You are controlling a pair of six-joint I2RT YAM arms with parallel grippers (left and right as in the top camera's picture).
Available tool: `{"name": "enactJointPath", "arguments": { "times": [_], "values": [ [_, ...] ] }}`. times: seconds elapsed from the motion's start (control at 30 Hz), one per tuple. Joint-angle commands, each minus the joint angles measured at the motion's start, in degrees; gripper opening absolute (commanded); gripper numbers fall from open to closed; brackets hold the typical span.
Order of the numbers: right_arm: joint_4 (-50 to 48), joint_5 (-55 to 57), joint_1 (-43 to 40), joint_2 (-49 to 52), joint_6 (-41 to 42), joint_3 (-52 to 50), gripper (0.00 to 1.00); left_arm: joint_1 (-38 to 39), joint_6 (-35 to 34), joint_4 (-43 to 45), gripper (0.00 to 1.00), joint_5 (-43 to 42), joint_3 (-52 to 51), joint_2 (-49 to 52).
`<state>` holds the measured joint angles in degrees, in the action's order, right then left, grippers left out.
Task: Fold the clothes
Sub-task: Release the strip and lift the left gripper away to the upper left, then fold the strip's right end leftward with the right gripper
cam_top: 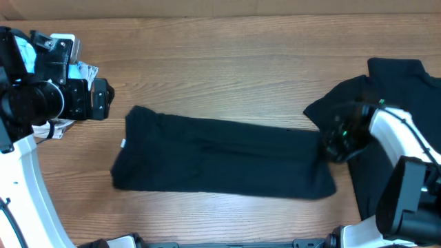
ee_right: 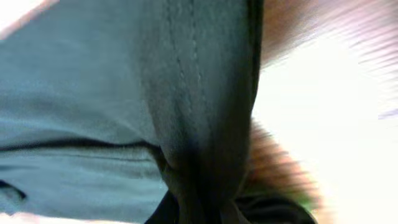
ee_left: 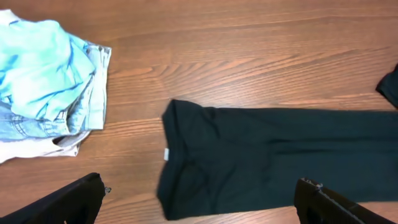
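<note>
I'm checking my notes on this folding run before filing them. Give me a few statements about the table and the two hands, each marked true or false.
1. The left hand is open and holds nothing. True.
2. The right hand is open over bare wood. False: it is shut on the right end of the folded black T-shirt.
3. The folded black T-shirt lies as a long strip across the middle of the table. True.
4. The pile of light blue clothes sits by the right arm. False: it is at the left end, by the left hand.
5. A second black shirt lies under the right arm. True.
</note>
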<state>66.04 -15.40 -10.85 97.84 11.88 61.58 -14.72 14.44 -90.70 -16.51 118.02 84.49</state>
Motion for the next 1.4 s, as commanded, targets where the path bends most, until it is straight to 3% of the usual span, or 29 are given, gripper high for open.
{"name": "enactJointPath", "arguments": {
  "times": [0.0, 0.13, 0.27, 0.6, 0.8, 1.37],
  "values": [
    [3.58, 7.13, -0.52, -1.42, 0.31, 9.75, 0.04, -0.15, -1.84, 0.09, 1.00, 0.81, 0.11, 0.63],
    [8.24, 8.26, 0.94, -1.44, 0.31, 17.73, 0.04, -0.15, -1.84, 0.11, 1.00, 0.66, 0.11, 0.66],
    [9.53, 7.37, 5.75, -1.40, 0.87, 18.97, 0.04, -0.15, -1.86, 0.15, 1.00, 0.39, 0.11, 0.66],
    [4.87, 6.80, 27.47, -0.55, 12.22, 18.73, 0.04, -0.15, -3.78, 0.39, 1.00, 0.37, 0.11, 0.68],
    [1.68, 5.77, 35.69, 2.56, 16.65, 18.64, 0.04, -0.15, -3.78, 0.48, 1.00, 0.37, 0.11, 0.68],
    [-7.34, -0.92, 44.61, 5.97, 26.36, 18.62, 0.05, -0.15, -3.78, 0.74, 1.00, 0.37, 0.11, 0.70]
  ]
}}
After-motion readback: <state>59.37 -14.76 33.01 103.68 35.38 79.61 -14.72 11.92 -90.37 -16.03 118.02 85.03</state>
